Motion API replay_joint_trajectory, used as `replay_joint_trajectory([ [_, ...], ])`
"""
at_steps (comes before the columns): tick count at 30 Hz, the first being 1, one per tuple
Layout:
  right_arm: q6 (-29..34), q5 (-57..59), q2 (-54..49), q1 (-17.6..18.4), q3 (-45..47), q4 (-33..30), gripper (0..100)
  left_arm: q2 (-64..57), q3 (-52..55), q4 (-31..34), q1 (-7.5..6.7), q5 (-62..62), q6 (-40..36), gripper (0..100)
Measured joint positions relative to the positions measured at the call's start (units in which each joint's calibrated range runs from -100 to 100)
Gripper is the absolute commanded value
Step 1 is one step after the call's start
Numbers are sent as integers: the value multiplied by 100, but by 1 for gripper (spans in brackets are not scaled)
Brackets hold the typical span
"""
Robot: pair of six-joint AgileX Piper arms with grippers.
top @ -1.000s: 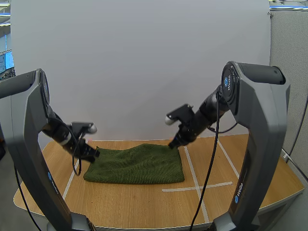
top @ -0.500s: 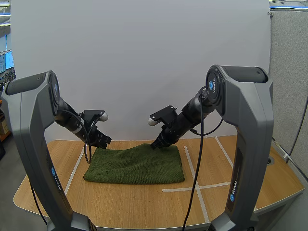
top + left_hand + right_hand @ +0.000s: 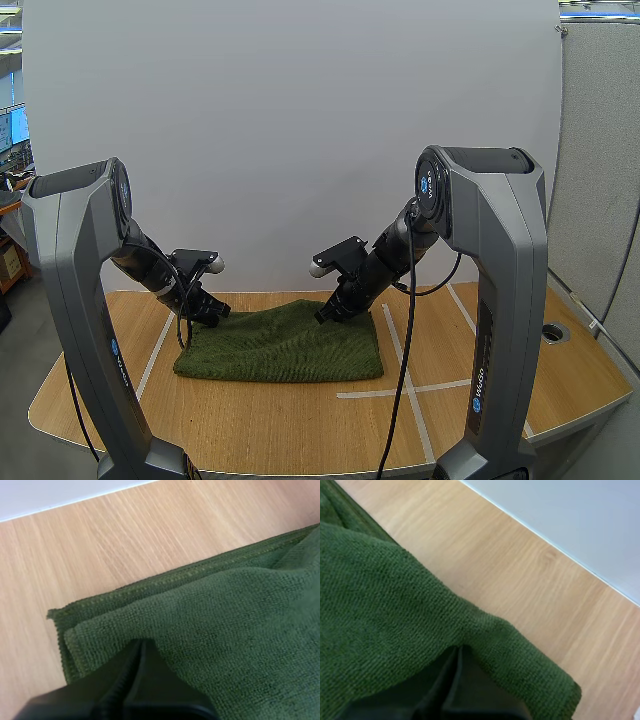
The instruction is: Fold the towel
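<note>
A dark green towel (image 3: pixel 280 345) lies on the wooden table (image 3: pixel 300 425), folded into a flat rectangle. In the left wrist view, two layers of the towel (image 3: pixel 225 630) show at its edge. My left gripper (image 3: pixel 208 312) is down at the towel's far left corner, its fingers together with the tips (image 3: pixel 142 642) resting on the top layer just inside the hem. My right gripper (image 3: pixel 328 313) sits on the far edge, right of the middle. It is shut too, and the towel (image 3: pixel 380 605) rises in a small ridge at its tip (image 3: pixel 457 647).
White tape lines (image 3: pixel 400 350) mark the table to the right of the towel and along its left side. A round hole (image 3: pixel 553 331) sits near the table's right edge. A white wall stands close behind the far edge.
Both grippers left the towel's outer far corners, rose and moved inward, then came down onto its far edge. The towel's outline is about the same.
</note>
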Motion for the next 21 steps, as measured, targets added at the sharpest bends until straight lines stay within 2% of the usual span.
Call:
replay_joint_trajectory([
  [6,19,-94,73,0,-11,-179,0,94,-41,-14,17,-26,30,0],
  [13,103,-64,73,-139,-43,-360,0,105,-41,-100,212,133,39,0],
  [21,128,320,73,-309,-58,-401,0,105,-41,-156,284,515,39,0],
])
